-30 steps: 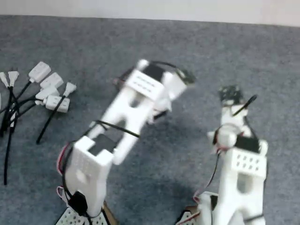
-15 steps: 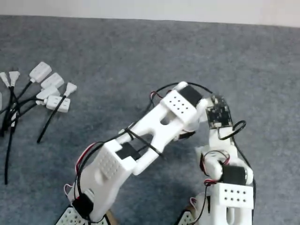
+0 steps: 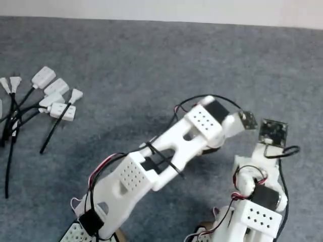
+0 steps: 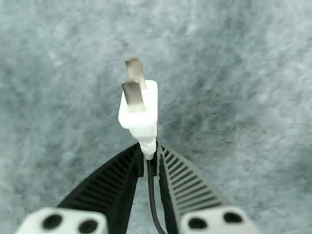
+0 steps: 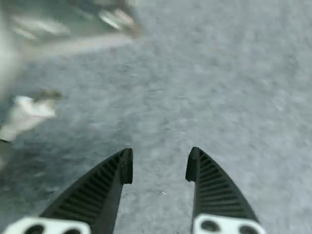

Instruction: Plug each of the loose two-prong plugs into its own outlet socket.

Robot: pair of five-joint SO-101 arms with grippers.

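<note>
1. The grey worktop (image 3: 126,55) looks rough and carpet-like; a plug set down on it should stay where it is put.
2. The left arm (image 3: 166,151) stretches away from the pile of white connectors on black cords (image 3: 50,98); its wrist end is well apart from that pile.
3. The right arm (image 3: 257,212) stands farther from the pile again, beyond the left arm.
4. The pile itself is a loose tangle; I cannot tell which pieces in it are plugs and which are sockets.
5. The right fingers (image 5: 105,183) are partly open with nothing between them, above bare worktop.
6. The left fingers (image 4: 117,180) are closed narrowly on the neck of a white two-prong plug (image 4: 140,109), which is above the worktop and well apart from the pile.
7. The plug looks light, with a hard moulded body; pinched at the neck it may swivel when pushed, so its flat sides seem the surer hold for seating it.
8. The thin black cord (image 4: 151,195) runs back between the fingers; it looks limp and will not steer the plug.
9. The prongs (image 4: 132,87) point away from the fingers; they look stiff but could bend if they meet a socket askew.
</note>
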